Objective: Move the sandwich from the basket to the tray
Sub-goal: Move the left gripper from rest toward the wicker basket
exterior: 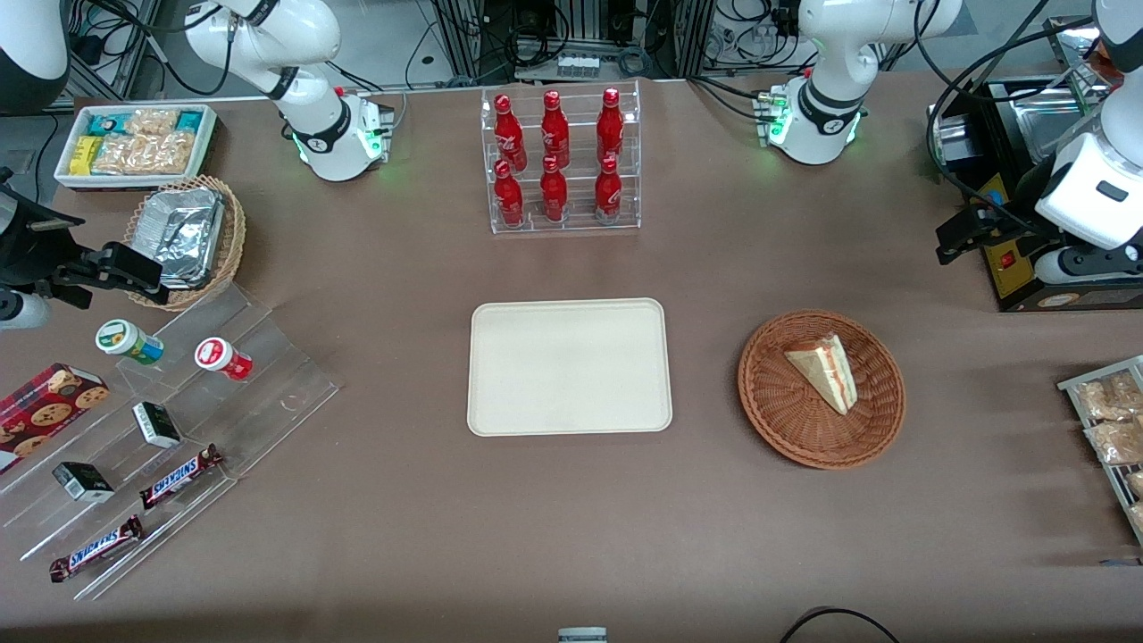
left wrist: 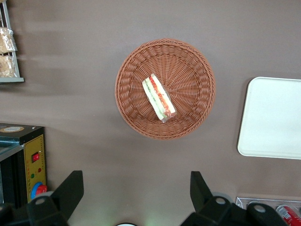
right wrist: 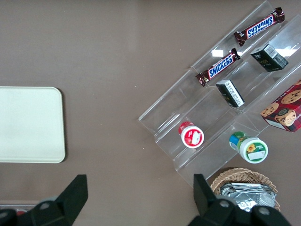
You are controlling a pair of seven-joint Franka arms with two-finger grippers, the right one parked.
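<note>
While the sandwich (left wrist: 159, 98) lies in the basket (left wrist: 136, 70) beside the tray (left wrist: 273, 117), the gripper (left wrist: 134, 188) hangs spread and empty above the surface; the reach has barely begun, so descent comes next.

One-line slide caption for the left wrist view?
Open gripper hovers above the sandwich in the basket, tray beside.
</note>
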